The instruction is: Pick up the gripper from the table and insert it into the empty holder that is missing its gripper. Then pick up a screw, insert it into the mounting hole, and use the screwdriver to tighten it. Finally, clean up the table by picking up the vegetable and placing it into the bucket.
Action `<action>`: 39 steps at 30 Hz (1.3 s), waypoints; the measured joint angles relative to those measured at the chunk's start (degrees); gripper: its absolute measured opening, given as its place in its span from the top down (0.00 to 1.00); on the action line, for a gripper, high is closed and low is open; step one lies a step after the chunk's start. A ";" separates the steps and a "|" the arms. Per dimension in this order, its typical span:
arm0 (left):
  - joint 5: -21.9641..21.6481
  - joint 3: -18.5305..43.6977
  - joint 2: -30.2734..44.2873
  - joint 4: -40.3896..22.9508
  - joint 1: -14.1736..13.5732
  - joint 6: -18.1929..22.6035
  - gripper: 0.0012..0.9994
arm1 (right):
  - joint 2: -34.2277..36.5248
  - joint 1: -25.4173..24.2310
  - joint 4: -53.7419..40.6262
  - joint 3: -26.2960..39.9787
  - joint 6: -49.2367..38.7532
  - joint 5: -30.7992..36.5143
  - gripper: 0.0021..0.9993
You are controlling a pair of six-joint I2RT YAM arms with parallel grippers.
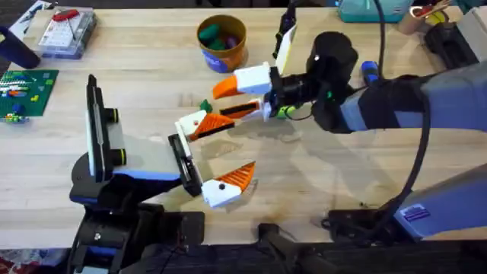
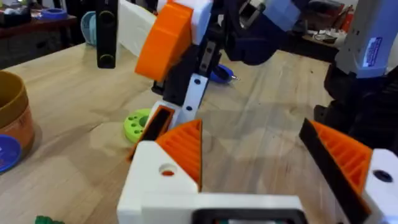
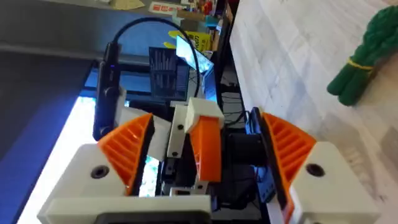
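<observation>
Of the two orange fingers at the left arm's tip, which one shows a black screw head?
The finger nearer the arms' bases. The gripper farther out shows only an unfilled reddish hole.

Both arms are black with pale-blue shells. The right hand [image 1: 245, 95] has white finger bases carrying orange ribbed wedges, each base showing a dark screw head. A black cable arcs behind it, and a green light glows by its wrist. The left hand [image 1: 204, 164] has matching white-and-orange fingers on a slotted black bar.
</observation>
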 joint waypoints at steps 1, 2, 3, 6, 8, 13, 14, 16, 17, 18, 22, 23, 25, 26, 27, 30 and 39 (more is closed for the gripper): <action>0.05 0.00 0.01 0.00 0.00 0.00 0.01 | 0.00 -0.75 0.01 0.00 -0.20 -0.20 0.00; 0.06 0.00 0.01 0.00 0.00 -0.01 0.01 | 0.00 -1.58 -0.04 0.00 -0.75 -0.14 0.00; 0.06 0.00 0.01 0.00 0.00 -0.01 0.01 | 0.00 -2.33 -0.12 0.00 -1.46 0.06 0.00; 0.06 0.00 0.02 -0.02 0.00 0.00 0.01 | 0.00 -4.39 -0.19 0.00 -3.76 1.46 0.00; 0.06 0.00 0.02 -0.02 0.00 0.00 0.01 | 0.00 -5.41 -0.37 0.01 -4.57 2.03 0.00; 0.06 0.00 0.01 -0.02 0.00 0.00 0.01 | 0.00 -8.38 -0.70 0.06 -4.65 -1.02 0.00; 0.06 0.00 0.00 -0.02 0.00 0.00 0.01 | 0.00 -9.00 -0.75 0.07 -4.65 -2.24 0.00; 0.06 0.00 0.00 -0.02 0.00 -0.02 0.01 | 0.00 -9.95 -1.32 0.08 -4.65 -4.35 0.00; 0.06 0.00 0.00 -0.02 0.00 -0.01 0.01 | 0.00 -10.20 -1.86 0.09 -4.66 -5.30 0.00; 0.06 0.00 0.00 -0.02 0.00 0.00 0.01 | 0.00 -10.32 -2.81 0.09 -4.85 -6.07 0.00; 0.06 0.00 0.01 -0.02 0.00 0.00 0.01 | 0.00 -10.23 -8.56 -0.66 -6.81 -7.53 0.00; 0.06 0.00 0.01 -0.02 0.00 0.00 0.01 | 0.00 -10.19 -9.09 -1.27 -7.35 -7.61 0.00; 0.06 0.00 0.01 -0.02 0.00 0.00 0.01 | 0.00 -10.07 -9.10 -2.55 -8.15 -7.61 0.01; 0.06 0.00 0.00 -0.02 0.00 0.00 0.01 | 0.00 -9.98 -8.74 -3.09 -8.50 -7.62 0.01; 0.06 0.00 0.00 -0.02 0.00 0.00 0.01 | 0.00 -9.86 -8.39 -3.50 -8.77 -7.62 0.01; 0.06 0.00 0.00 -0.02 0.00 0.00 0.01 | 0.00 -9.15 -7.70 -3.86 -9.16 -7.51 0.01; 0.06 0.00 0.01 -0.02 0.00 0.00 0.01 | 0.00 -3.59 1.33 -3.93 -5.36 -6.35 0.01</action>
